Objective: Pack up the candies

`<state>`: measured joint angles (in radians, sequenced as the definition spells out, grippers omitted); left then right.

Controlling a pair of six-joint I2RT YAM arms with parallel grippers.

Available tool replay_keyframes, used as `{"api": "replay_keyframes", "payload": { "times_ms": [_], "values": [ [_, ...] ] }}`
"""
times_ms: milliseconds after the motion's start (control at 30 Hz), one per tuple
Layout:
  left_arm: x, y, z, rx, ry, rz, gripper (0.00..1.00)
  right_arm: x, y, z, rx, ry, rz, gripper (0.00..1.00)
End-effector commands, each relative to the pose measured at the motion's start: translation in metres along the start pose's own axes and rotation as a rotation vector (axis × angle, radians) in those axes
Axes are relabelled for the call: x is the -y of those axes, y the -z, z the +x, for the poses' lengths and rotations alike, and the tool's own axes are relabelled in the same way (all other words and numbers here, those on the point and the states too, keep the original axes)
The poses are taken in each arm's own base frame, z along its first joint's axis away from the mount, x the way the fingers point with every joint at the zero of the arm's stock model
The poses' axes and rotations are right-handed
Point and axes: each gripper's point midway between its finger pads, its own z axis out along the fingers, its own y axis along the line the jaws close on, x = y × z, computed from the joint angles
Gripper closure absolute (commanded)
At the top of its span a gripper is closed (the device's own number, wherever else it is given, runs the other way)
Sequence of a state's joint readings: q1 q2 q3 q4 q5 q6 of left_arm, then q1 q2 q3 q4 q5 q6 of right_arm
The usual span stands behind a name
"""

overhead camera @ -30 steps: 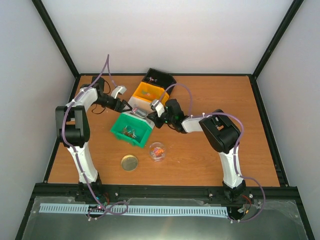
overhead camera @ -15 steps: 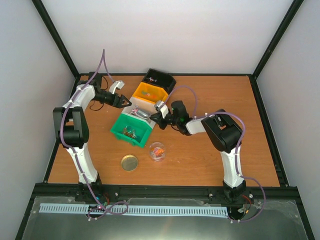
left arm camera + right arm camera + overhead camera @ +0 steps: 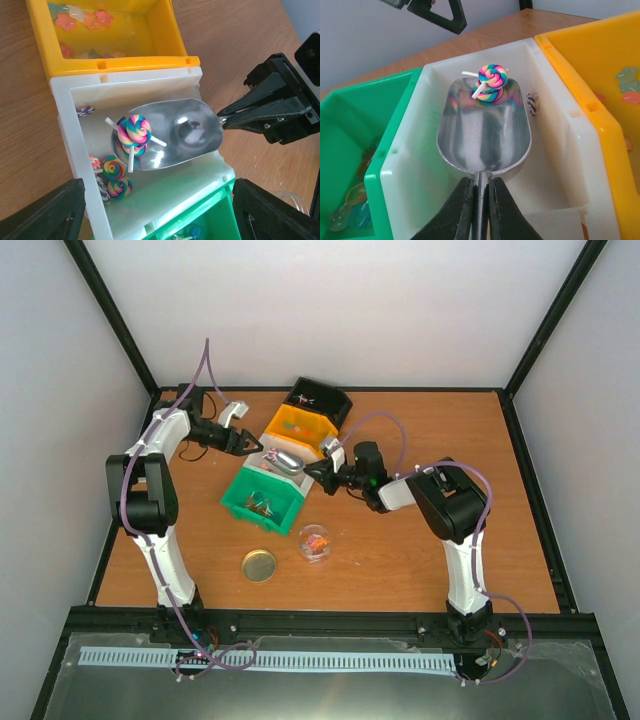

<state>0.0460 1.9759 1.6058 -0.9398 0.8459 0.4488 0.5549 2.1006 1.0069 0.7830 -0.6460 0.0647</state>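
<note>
My right gripper [image 3: 481,182] [image 3: 318,472] is shut on the handle of a shiny metal scoop [image 3: 482,135] [image 3: 180,135]. The scoop lies low inside the white bin [image 3: 75,140] [image 3: 405,165]. Two rainbow swirl lollipop candies [image 3: 134,131] [image 3: 491,80] rest at the scoop's front lip. More swirl candies [image 3: 114,175] lie loose on the bin floor. My left gripper [image 3: 159,184] [image 3: 243,445] hangs open above the white bin's left side, holding nothing. A small clear jar [image 3: 314,543] with red and orange candies stands on the table.
A yellow bin [image 3: 295,425] with star sweets and a black bin [image 3: 318,400] sit behind the white one. A green bin [image 3: 240,508] with wrapped sweets is in front. A round gold lid [image 3: 259,565] lies near the jar.
My right gripper and the scoop have shifted slightly right and toward the back. My left arm has drawn back a little and its jaws have widened a touch.
</note>
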Motion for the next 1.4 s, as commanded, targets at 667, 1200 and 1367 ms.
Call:
{"api": "replay_keyframes", "payload": {
  "times_ms": [667,1200,1367],
  "values": [
    [0.017,0.04,-0.028,0.102,-0.042,0.007,0.16,-0.037,0.07,-0.063,0.125,0.162,-0.2,0.97],
    [0.021,0.039,-0.025,0.107,-0.043,0.026,0.16,-0.116,0.166,-0.027,-0.154,0.322,-0.459,0.97],
    [0.02,0.037,-0.026,0.12,-0.026,0.033,0.16,-0.126,0.194,-0.025,-0.174,0.328,-0.478,0.97]
  ]
}}
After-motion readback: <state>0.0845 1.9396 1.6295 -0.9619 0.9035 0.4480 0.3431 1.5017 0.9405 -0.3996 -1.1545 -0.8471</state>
